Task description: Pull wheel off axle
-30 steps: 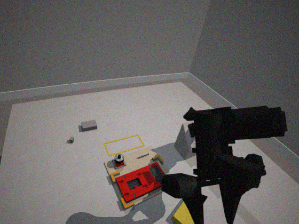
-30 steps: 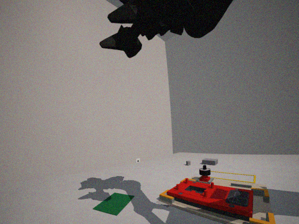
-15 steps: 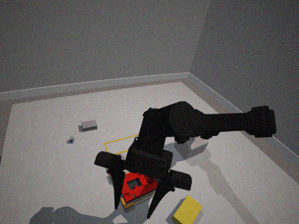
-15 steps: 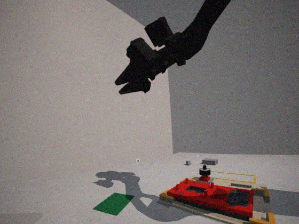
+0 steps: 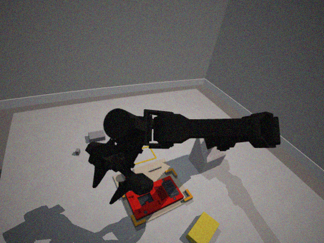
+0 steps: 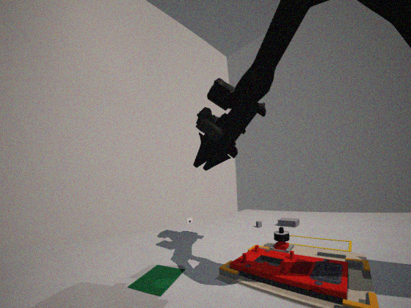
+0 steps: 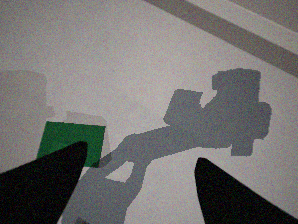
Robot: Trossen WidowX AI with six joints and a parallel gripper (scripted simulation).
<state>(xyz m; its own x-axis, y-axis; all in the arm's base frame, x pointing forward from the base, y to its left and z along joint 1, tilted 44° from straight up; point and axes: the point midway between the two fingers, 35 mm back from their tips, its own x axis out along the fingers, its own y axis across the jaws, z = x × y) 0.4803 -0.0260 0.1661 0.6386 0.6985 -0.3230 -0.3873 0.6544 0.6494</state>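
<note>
Nearest the exterior camera, a green patch (image 6: 156, 280) lies flat on the bench (image 6: 205, 235), with the arm's shadow falling just beside it. Next to that sits a red fixture (image 6: 293, 270) on a pale board with orange corner pieces. At the fixture's far end the black wheel (image 6: 280, 235) sits on the upright axle, above a small red hub. Just beyond the wheel, a yellow outlined rectangle (image 6: 323, 243) marks an area on the bench. Farther back stand a grey block (image 6: 288, 222), a small grey cube (image 6: 258, 223) and a tiny white cube (image 6: 189, 220). High above all this hangs the pincer (image 6: 206, 162), well apart from the wheel, its tips pointing down and to the left. Its fingers are spread with nothing between them; in the wrist view only bench, shadow and the green patch show in the gap. From the top view a yellow block (image 5: 202, 228) lies near the fixture.
</note>
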